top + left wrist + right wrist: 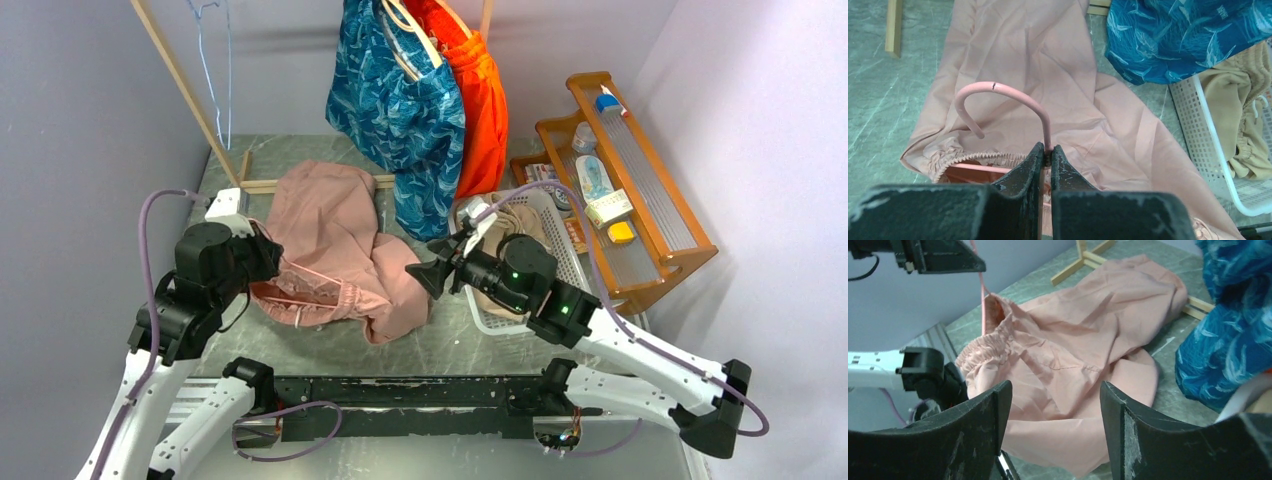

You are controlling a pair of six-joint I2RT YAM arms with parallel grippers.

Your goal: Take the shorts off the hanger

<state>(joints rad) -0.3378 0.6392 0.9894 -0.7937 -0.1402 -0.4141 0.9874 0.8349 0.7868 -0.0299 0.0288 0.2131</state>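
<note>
Dusty pink shorts [335, 245] lie spread on the table, still on a pink hanger [998, 95] whose bar runs inside the waistband. My left gripper [1047, 152] is shut on the stem of the hanger's hook, at the waist end [262, 255]. My right gripper [1053, 400] is open and empty, in the air beside the shorts' right side. Blue patterned shorts [400, 105] and orange shorts [482, 100] hang on the rack at the back. Tan shorts [515, 225] lie in a white basket [570, 262].
A wooden rack's legs [190, 90] and foot bar [262, 184] stand at the back left, with an empty wire hanger [205, 20] above. A wooden shelf [640, 200] with small items stands at the right. The blue shorts' hem reaches down near the pink shorts [1168, 45].
</note>
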